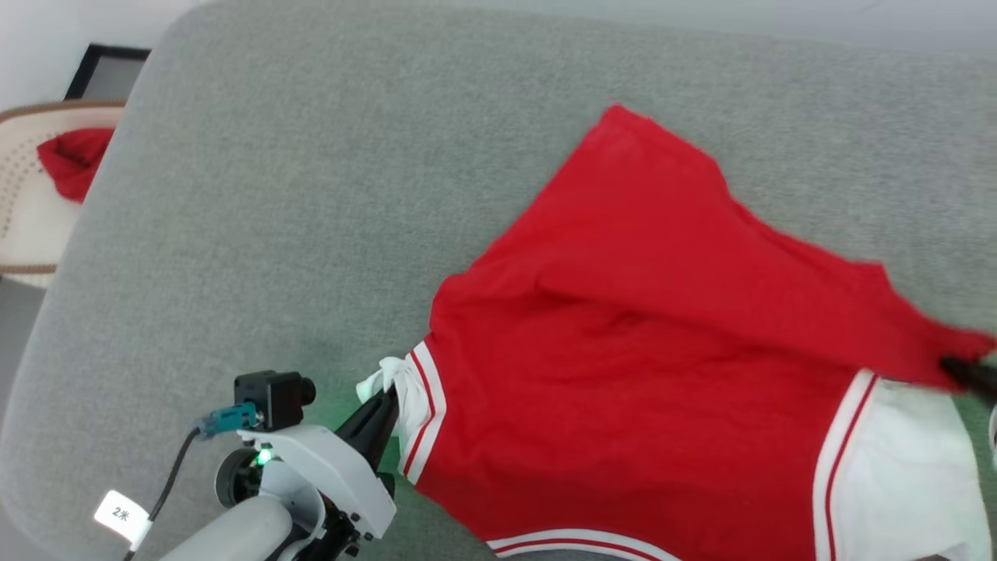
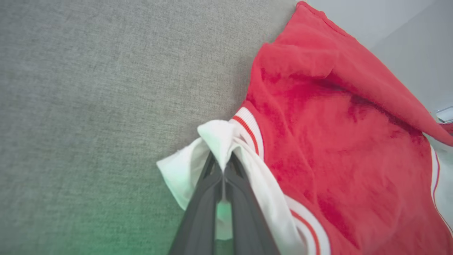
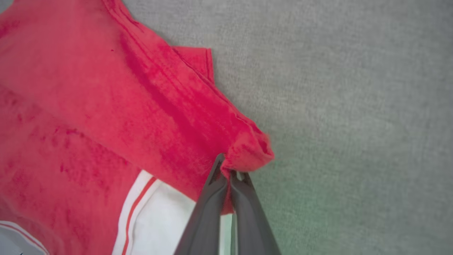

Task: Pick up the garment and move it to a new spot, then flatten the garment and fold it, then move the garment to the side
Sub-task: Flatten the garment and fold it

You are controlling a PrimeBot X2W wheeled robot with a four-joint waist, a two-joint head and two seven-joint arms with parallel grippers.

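Observation:
The garment (image 1: 646, 327), a red jersey with white side panels and red-and-white striped trim, lies spread over the grey cushion, plain red side up. My left gripper (image 1: 387, 399) is shut on a white corner at the garment's left edge, and that pinched white fabric (image 2: 221, 141) bunches over the fingertips in the left wrist view. At the head view's right edge my right gripper (image 1: 956, 366) is shut on a red corner. The right wrist view has that red corner (image 3: 247, 148) puckered above my right gripper (image 3: 228, 171). Any lettering is hidden.
The grey upholstered surface (image 1: 311, 195) stretches wide to the left and behind the garment. Off its left edge stands a cream perforated basket (image 1: 23, 202) with a small red cloth (image 1: 74, 160) bunched in it. Grey floor shows beyond the cushion's rounded left corner.

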